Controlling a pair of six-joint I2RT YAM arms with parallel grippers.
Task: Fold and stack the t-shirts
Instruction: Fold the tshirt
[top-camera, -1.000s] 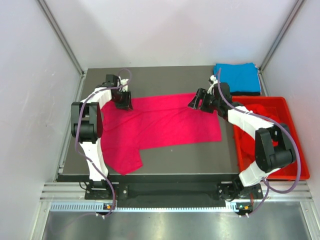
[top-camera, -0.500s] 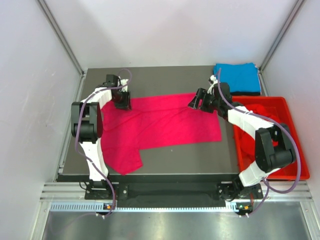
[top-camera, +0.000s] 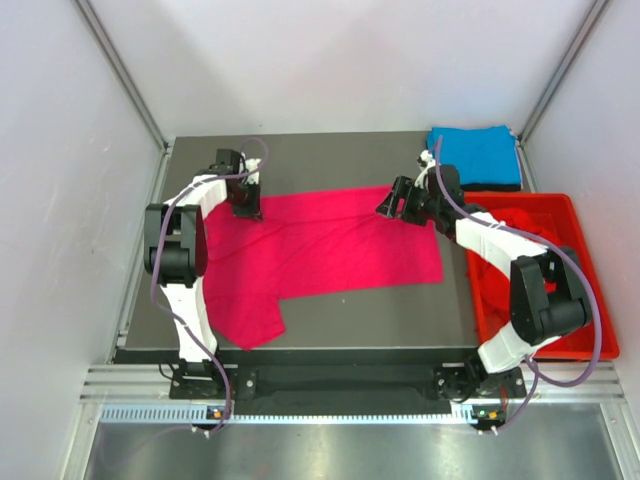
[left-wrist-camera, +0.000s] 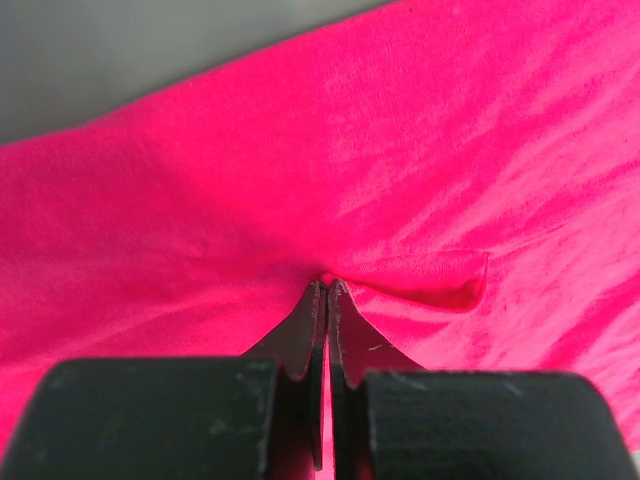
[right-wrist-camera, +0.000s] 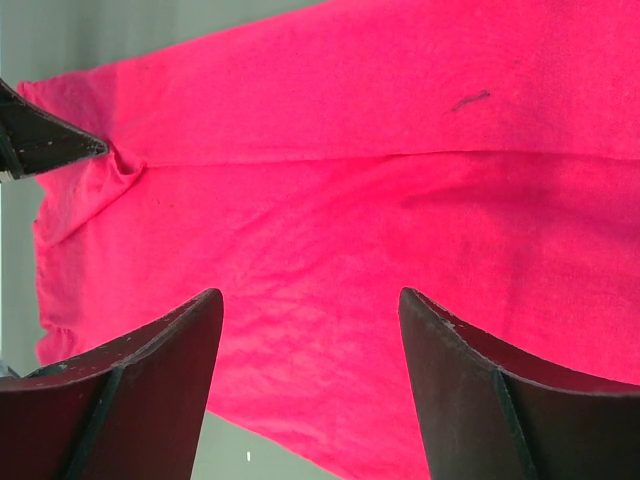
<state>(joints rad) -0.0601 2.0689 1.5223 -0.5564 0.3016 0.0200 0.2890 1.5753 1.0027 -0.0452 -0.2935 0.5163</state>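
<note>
A bright pink-magenta t-shirt (top-camera: 330, 250) lies spread out on the dark table (top-camera: 330, 160), with one sleeve hanging toward the near left. My left gripper (top-camera: 246, 207) is at the shirt's far left edge. In the left wrist view the gripper (left-wrist-camera: 327, 286) is shut and pinches a small ridge of the pink shirt (left-wrist-camera: 400, 150). My right gripper (top-camera: 389, 209) is at the shirt's far right corner. In the right wrist view it (right-wrist-camera: 310, 297) is open and empty just above the pink shirt (right-wrist-camera: 350, 150). A folded sky blue t-shirt (top-camera: 475, 155) lies at the far right corner.
A red plastic crate (top-camera: 585, 330) stands beside the table on the right, with red t-shirts (top-camera: 520, 222) bunched inside. Grey walls and metal posts enclose the table on three sides. Bare table shows beyond the shirt's far edge (left-wrist-camera: 150, 40) and along its near side (top-camera: 380, 320).
My left gripper has closed with the shirt's edge pinched. The right arm has not moved.
</note>
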